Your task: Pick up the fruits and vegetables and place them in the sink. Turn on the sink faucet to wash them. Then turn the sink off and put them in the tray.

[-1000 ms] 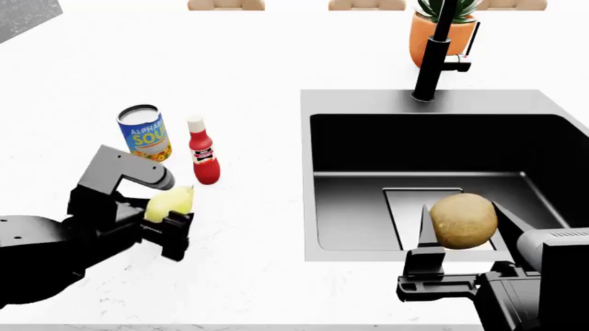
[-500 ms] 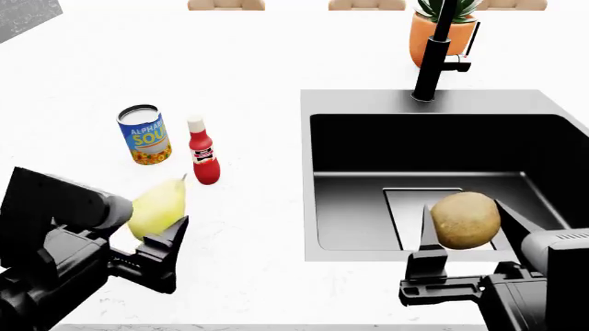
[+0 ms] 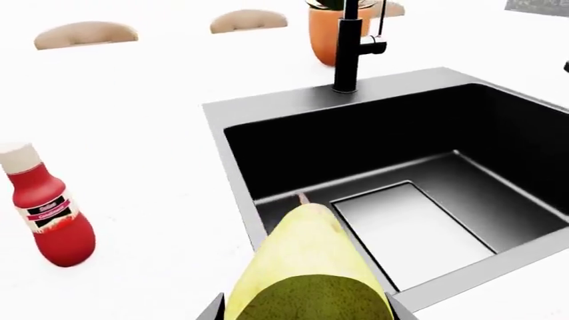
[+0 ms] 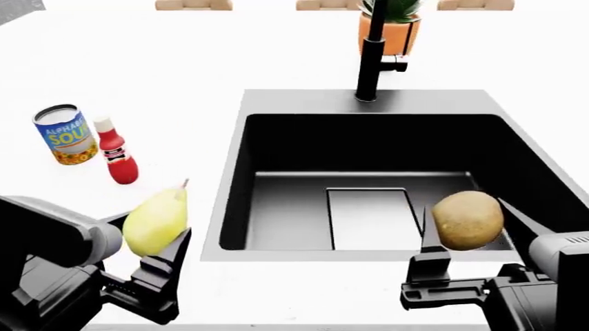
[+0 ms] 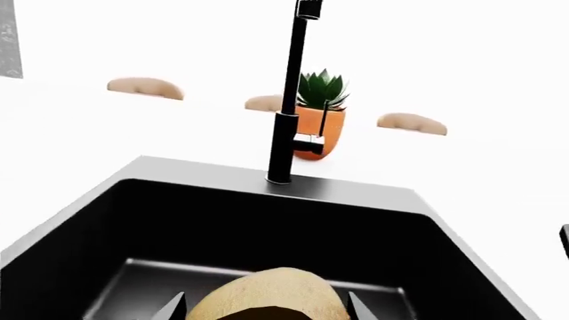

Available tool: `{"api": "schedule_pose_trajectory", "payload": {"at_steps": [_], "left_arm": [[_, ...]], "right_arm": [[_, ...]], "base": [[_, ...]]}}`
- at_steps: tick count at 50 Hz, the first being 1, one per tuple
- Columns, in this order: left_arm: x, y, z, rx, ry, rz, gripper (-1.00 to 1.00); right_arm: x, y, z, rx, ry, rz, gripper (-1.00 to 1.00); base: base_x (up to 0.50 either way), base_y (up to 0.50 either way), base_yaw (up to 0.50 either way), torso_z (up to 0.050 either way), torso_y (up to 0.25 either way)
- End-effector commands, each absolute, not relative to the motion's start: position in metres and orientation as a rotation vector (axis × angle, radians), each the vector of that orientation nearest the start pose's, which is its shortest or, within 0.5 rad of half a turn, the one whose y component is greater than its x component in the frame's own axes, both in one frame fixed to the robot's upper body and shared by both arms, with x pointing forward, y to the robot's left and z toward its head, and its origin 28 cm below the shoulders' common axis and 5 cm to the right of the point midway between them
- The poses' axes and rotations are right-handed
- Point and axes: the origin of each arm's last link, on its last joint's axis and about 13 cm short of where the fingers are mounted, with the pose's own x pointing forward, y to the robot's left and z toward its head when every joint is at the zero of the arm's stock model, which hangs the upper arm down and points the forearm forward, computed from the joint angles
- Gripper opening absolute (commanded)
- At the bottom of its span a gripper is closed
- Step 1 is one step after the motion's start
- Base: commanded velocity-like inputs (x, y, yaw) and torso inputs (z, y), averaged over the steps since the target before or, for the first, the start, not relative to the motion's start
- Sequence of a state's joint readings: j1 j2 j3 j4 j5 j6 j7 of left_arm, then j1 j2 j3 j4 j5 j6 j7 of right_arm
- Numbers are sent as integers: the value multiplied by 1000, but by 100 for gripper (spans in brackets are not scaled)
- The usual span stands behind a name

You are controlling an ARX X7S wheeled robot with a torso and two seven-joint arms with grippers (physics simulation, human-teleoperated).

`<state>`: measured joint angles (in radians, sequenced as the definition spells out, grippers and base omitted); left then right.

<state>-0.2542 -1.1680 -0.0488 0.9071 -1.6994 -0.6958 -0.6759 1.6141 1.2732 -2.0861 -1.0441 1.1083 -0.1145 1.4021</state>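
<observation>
left claw (image 4: 152, 238): clamped, raised (wrist bent inward) | right claw (image 4: 467, 227): clamped, level, pointing forward

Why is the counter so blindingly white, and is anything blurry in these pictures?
Head view: the counter is overexposed, almost shadowless; the sink stays dark and sharp. Left wrist view: the pear fills the near edge, slightly soft. Right wrist view: the faucet is crisp against a blank white background.

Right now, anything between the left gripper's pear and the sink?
Nothing visible. The pear sits in the left gripper over bare counter beside the sink rim; soup can and red bottle stand farther off.
</observation>
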Motion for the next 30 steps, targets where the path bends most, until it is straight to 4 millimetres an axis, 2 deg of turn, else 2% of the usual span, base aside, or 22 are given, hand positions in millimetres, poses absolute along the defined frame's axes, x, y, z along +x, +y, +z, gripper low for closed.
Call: {"api": "schedule_pose_trajectory", "payload": {"at_steps": [1,23,30], "left_arm": [[136,268,229,50,208,-347,-100],[142,266,229,42,199,-333,-100],[145,267,232,40,211,-335,-100]], "right_arm": [[118,-123,215,-154,-41,-10,-100],[126,-123,210,-178,-30,19,-100],[125,-121,213,-186,20,78,-100]], "base": [[0,-500,0,0,0],[0,-499,0,0,0],[0,-50,0,0,0]]}}
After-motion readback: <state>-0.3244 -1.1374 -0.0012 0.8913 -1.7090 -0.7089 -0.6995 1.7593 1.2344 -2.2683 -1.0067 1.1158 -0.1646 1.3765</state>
